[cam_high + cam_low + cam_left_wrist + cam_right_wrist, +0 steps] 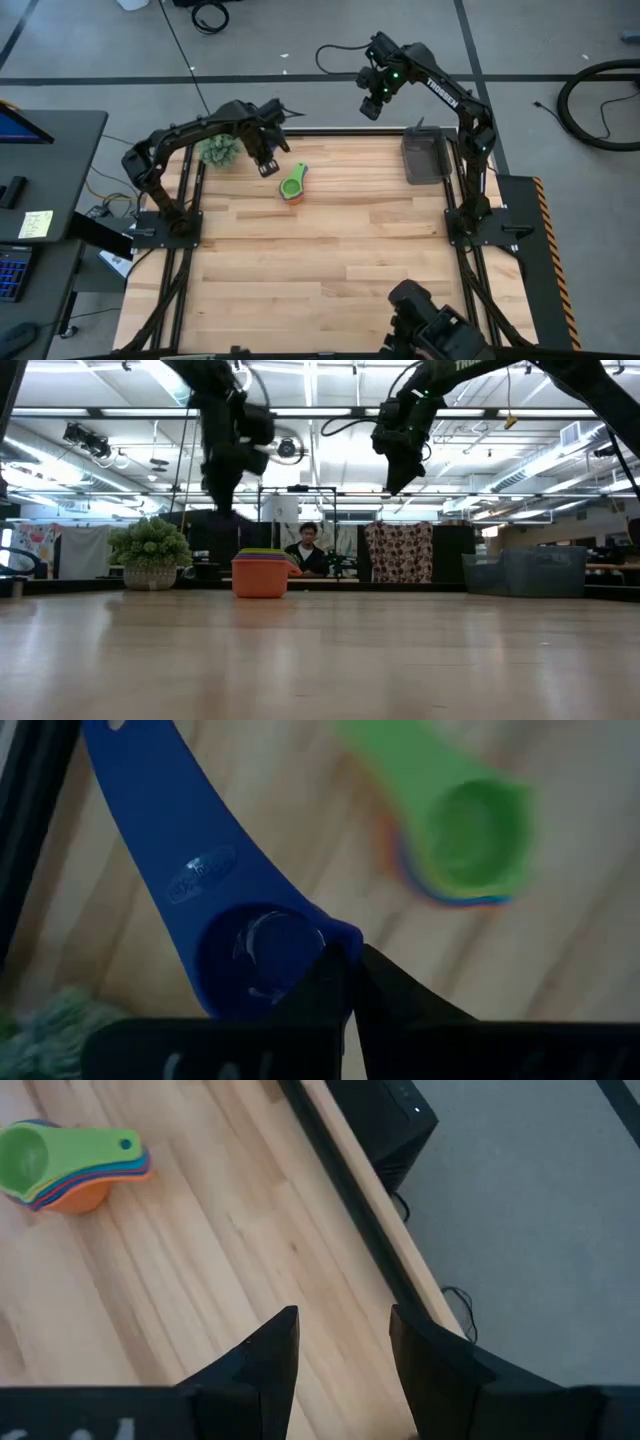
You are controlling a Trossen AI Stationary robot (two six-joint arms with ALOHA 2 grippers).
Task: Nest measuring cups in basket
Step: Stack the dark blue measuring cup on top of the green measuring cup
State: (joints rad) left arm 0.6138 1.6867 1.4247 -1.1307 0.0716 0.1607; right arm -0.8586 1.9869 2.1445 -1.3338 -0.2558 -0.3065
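Note:
A dark blue measuring cup [255,955] hangs above the table with my left gripper [348,982] shut on it, next to the fuzzy plant ball [218,150]. Its flat handle [150,830] points away from the fingers. A nested stack of measuring cups [293,185], green on top and orange at the bottom, stands on the table a little toward the right of my left gripper [266,165]. The dark grey basket [408,160] stands at the far right. My right gripper [373,106] hovers open, high over the table's far edge, left of the basket. My left gripper pinches the dark blue cup's bowl rim [325,938] between its two shut fingers, on the side opposite the handle. The fingers come from above, pointing down. The cup is lifted clear of the table, its handle sticking out sideways.
The plant ball in its pot [150,555] stands at the far left, close to my left arm. Black frame rails run along the table's left and right edges. Bare wood lies across the middle and near half of the table. A person [305,550] sits in the room beyond.

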